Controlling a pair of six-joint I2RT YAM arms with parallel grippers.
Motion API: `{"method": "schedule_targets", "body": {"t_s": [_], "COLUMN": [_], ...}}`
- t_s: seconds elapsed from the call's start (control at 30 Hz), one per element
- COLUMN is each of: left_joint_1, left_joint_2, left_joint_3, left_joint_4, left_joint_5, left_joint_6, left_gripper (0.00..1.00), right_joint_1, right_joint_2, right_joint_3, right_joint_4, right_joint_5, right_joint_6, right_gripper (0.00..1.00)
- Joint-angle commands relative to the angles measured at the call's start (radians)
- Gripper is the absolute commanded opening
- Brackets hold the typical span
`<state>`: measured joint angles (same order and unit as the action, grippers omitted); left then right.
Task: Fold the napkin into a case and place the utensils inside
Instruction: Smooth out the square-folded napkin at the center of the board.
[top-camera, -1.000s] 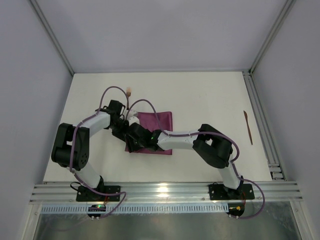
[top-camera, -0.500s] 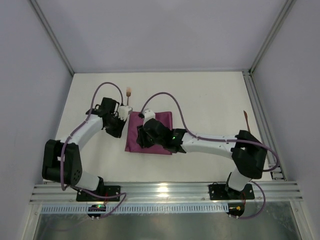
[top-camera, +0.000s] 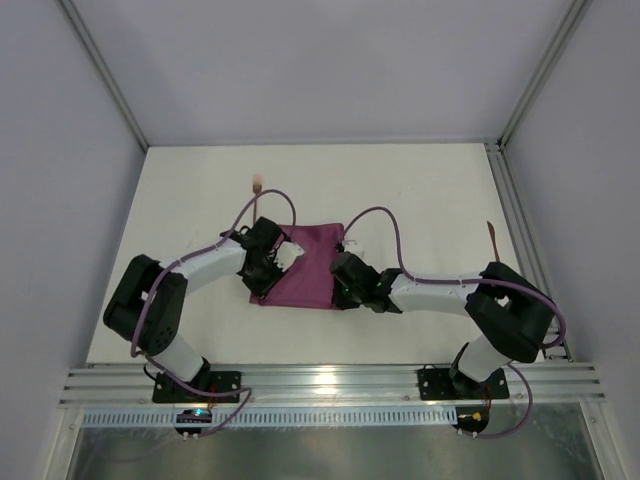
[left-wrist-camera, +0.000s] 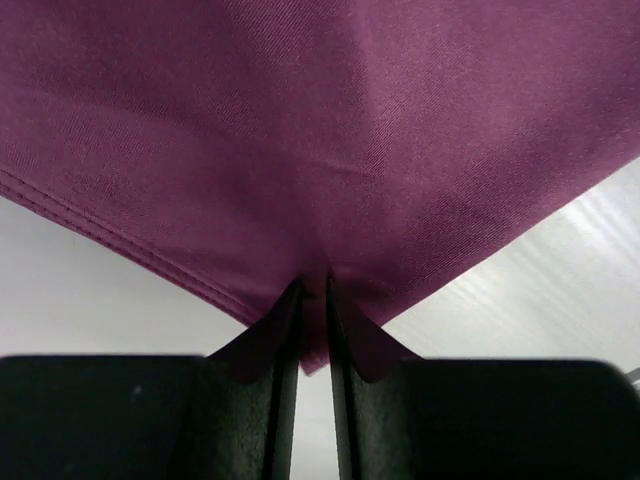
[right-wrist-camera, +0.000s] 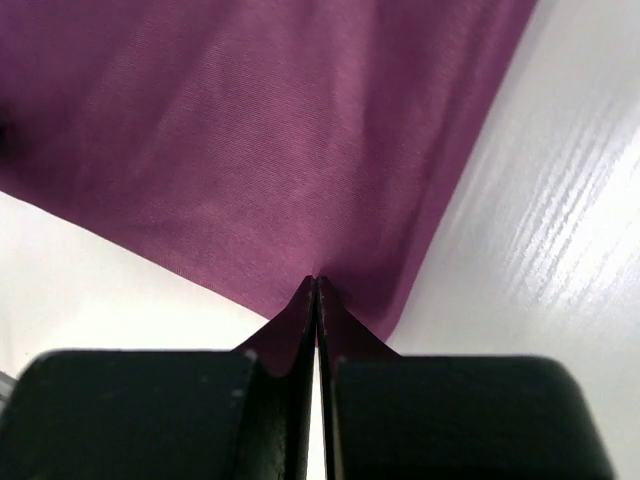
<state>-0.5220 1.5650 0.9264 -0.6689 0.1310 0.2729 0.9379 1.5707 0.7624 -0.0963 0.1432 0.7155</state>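
Quick rundown, everything located off the napkin (top-camera: 310, 270) since it's the big thing here. It's the magenta-purple cloth lying on the white table (top-camera: 420, 200), roughly mid-table, a four-sided patch w/ its near edge at least as wide as its far edge.

Left gripper (top-camera: 281, 262) is at the napkin's left side, over the edge. In the left wrist view its fingers (left-wrist-camera: 285, 400) are only a slit apart and a corner of the cloth sits right in that slit, so it's nipping the napkin, not let go. The cloth fans out from the pinch, and a stitched hem runs along the edge on the left of that view.

Right gripper (top-camera: 343, 284) is at the napkin's near-right corner. In the right wrist view its fingers (right-wrist-camera: 290, 340) are pressed tight together and the cloth tents up to the very tips, so afaict it's clamped on that corner too.

Utensils are both off the cloth. The fork (top-camera: 258, 185) lies beyond the napkin's far-left corner, a bit apart from it. The 2nd utensil (top-camera: 495, 255), thin and copper-brown, is well off to the napkin's right, close to the table's right edge. Neither touches the napkin or a gripper.
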Motion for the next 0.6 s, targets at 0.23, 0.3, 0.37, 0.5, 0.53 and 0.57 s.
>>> {"method": "schedule_targets", "body": {"t_s": [0.23,0.3,0.37,0.5,0.53,0.57], "left_joint_1": [0.002,0.002,0.002,0.002,0.002,0.002], "left_joint_2": [0.015,0.017,0.020,-0.009,-0.020,-0.031], "left_joint_3": [-0.095,-0.098,-0.109,-0.121,-0.121,-0.118], "left_joint_4": [0.045,0.042,0.042,0.040,0.037,0.034], "left_joint_5": [-0.182,-0.186,-0.188,-0.185,-0.180,-0.177], "left_joint_6": [0.055,0.061,0.066,0.078,0.080,0.081], "left_gripper": [0.15,0.15,0.15,0.15,0.15,0.15], "right_joint_1": [-0.031,-0.034,-0.034,-0.034,-0.033,-0.033], "right_joint_2": [0.000,-0.001,-0.008,-0.058,-0.069,-0.089], "right_joint_3": [-0.104,-0.121,-0.127,-0.129,-0.124,-0.120], "right_joint_4": [0.017,0.015,0.009,-0.022,-0.034,-0.060], "right_joint_5": [-0.007,-0.010,-0.011,-0.007,0.004,0.009], "right_joint_6": [0.134,0.140,0.142,0.133,0.127,0.113], "right_gripper": [0.03,0.03,0.03,0.03,0.03,0.03]}}
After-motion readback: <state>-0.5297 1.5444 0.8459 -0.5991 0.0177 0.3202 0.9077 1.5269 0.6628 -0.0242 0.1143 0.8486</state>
